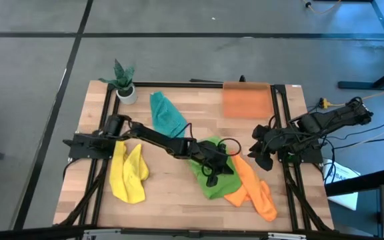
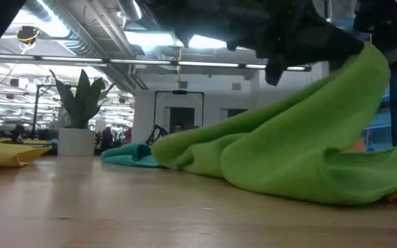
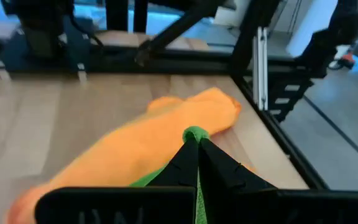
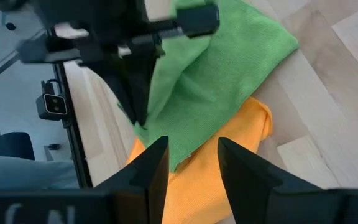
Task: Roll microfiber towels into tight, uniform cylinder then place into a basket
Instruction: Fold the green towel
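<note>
Here the green towel (image 1: pixel 213 175) lies crumpled mid-worktop, overlapping the orange towel (image 1: pixel 252 189), with one edge pinched and lifted by the left gripper (image 3: pixel 195 138), clamped tight on it. The right gripper (image 4: pixel 192 163) hovers nearby at the worktop's (image 1: pixel 172 200) right edge, fingers apart and empty. The basket (image 1: pixel 247 100) sits at the far edge.

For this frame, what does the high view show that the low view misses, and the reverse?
Only the high view: the orange basket at the table's far edge and the orange towel. Only the low view: the room's ceiling lights and distant doorway. Both: the green towel lifted by the shut left pincer, the teal towel, yellow towel and plant.
</note>
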Robot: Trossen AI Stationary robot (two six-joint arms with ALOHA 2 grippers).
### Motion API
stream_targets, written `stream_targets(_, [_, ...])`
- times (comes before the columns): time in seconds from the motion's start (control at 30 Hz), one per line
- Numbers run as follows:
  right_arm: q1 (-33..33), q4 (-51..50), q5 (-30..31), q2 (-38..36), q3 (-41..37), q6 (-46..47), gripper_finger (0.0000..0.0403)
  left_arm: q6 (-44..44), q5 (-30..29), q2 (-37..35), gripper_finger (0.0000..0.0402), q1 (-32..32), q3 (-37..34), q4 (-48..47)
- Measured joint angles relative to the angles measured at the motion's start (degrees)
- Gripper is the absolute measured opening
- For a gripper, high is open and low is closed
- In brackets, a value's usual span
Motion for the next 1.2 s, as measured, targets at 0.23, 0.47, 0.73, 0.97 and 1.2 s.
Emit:
stream_targets(0.23, [0.0,0.1,0.0,-1.7,0.0,-0.1,0.014,0.0,-0.3,1.6,0.0,-0.1,0.7,0.1])
stream_targets(0.47, [0.0,0.2,-0.1,-2.4,0.0,-0.2,0.014,0.0,-2.2,1.6,0.0,-0.1,0.7,0.0])
stream_targets(0.73, [0.0,0.2,-0.2,-2.4,0.0,-0.3,0.014,-0.3,-2.2,1.6,0.0008,-0.1,0.7,-0.3])
stream_targets(0.97, [0.0,0.2,-0.2,-2.4,0.0,-0.3,0.014,-2.0,-3.8,1.6,0.006,-0.2,0.7,-0.2])
stream_targets(1.2, [0.0,0.2,-0.2,-2.4,0.0,-0.4,0.014,-3.5,-4.8,0.9,0.0082,0.0,0.7,-0.2])
